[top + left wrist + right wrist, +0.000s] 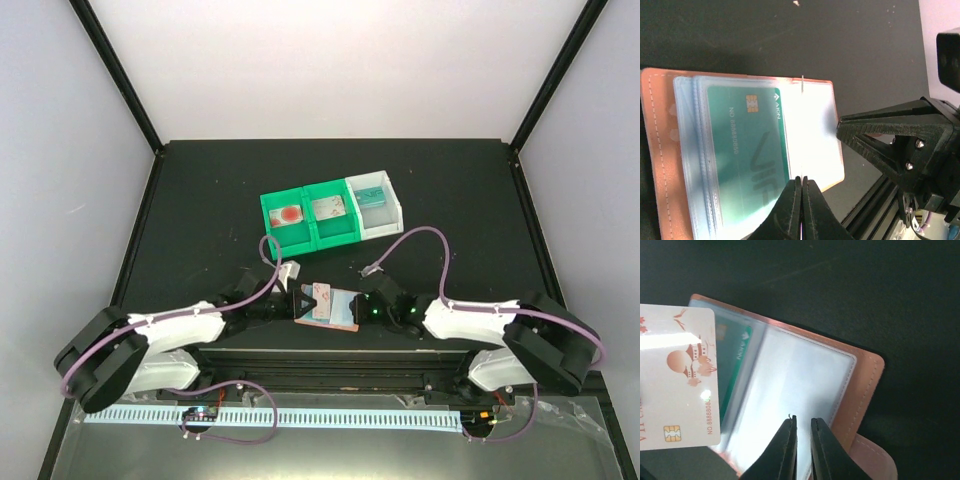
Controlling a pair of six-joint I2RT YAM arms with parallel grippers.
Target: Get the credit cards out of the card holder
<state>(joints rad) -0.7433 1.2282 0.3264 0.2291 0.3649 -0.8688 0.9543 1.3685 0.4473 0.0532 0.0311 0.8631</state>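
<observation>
The card holder [335, 305] lies open between my two grippers, salmon leather [862, 385] framing pale blue pockets. A teal credit card [747, 145] sits in one pocket. My left gripper [801, 181] is shut on a white credit card with red-orange marks [677, 380]. That card is out of the pockets above the holder, and is only a thin edge [802, 84] in the left wrist view. My right gripper [802, 419] is empty over the holder's right side, its jaws a narrow slit apart.
Two green trays [300, 232] and a white tray [392, 205] stand in a row behind the holder, each with a card inside. The arms' mounting rail [320, 360] runs just in front of the holder.
</observation>
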